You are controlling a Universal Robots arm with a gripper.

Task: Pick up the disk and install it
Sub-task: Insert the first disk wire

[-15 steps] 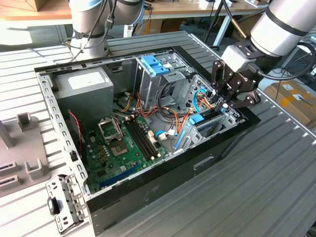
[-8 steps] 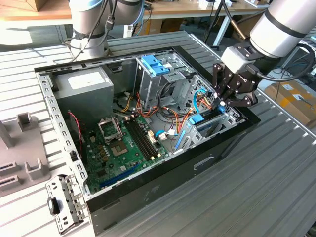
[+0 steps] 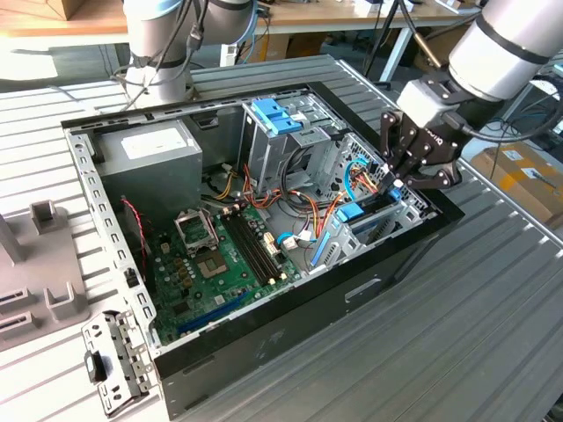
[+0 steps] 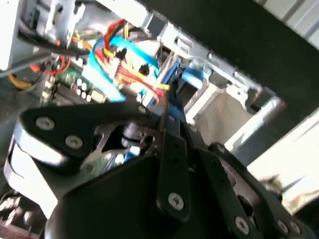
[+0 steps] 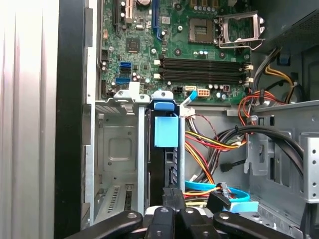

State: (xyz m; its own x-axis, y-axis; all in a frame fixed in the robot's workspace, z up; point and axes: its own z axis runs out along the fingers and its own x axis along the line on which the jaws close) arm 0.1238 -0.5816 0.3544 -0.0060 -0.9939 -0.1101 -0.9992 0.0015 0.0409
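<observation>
While the case (image 3: 264, 352) lies open on its side on the slatted table (image 3: 475, 316), the gripper (image 3: 393, 176) reaches into its corner at the exterior view's right, among the drive bays. Disk (image 5: 164, 149) stands on edge in a narrow bay slot, light blue carrier tab (image 5: 166, 132) at its far end toward the motherboard (image 5: 184, 45). In the first wrist view the dark fingers (image 5: 169, 199) sit close together at the disk's near edge, shut too narrow to be holding it; the pads are partly hidden. In the second wrist view one finger (image 4: 172, 149) runs along the blue edge of the disk (image 4: 172, 82). An empty metal bay (image 5: 117, 154) lies just beside the disk. Red, yellow and orange cables (image 5: 214, 144) bunch on its other side, with a flat blue cable (image 5: 219, 191) near the fingers. Drive cage with blue latch (image 3: 277, 114) stands further in. Power supply (image 3: 149, 158) sits at the far corner.
</observation>
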